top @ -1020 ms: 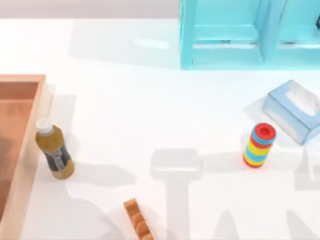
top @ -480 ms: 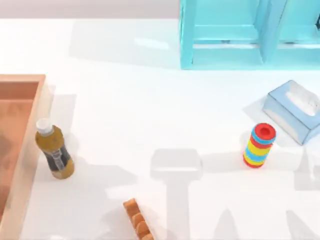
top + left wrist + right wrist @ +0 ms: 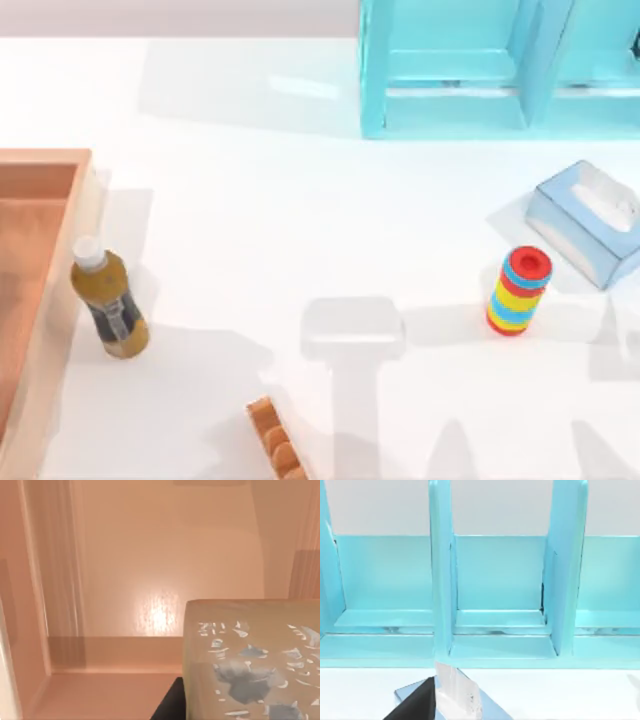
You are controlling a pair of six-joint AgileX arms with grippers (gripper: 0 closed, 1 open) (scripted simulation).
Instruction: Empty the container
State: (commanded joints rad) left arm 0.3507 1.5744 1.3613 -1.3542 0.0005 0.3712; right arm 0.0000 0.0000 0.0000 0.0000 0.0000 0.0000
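The container [image 3: 40, 300] is a shallow tray of orange-brown wood at the table's left edge, cut off by the top view's border. The left wrist view looks onto its floor and low walls [image 3: 115, 650]. Close to that camera is a tan box [image 3: 250, 665] with pale blue-grey marks, and a dark part of my left gripper [image 3: 167, 707] shows beside it. The box is held. A bottle [image 3: 108, 298] of amber liquid with a white cap stands just right of the tray. A dark part of my right gripper [image 3: 415, 705] shows near the tissue box [image 3: 457, 690].
A turquoise shelf unit [image 3: 500, 65] stands at the back right. A pale blue tissue box [image 3: 590, 220] and a striped stack of coloured rings [image 3: 518, 290] sit at the right. A ridged brown piece [image 3: 275, 445] lies at the front edge. Arm shadows fall across the front of the table.
The dark shadow on the tray floor has faded and shifted, and the shadows at the table's front left have moved. No object on the table has moved.
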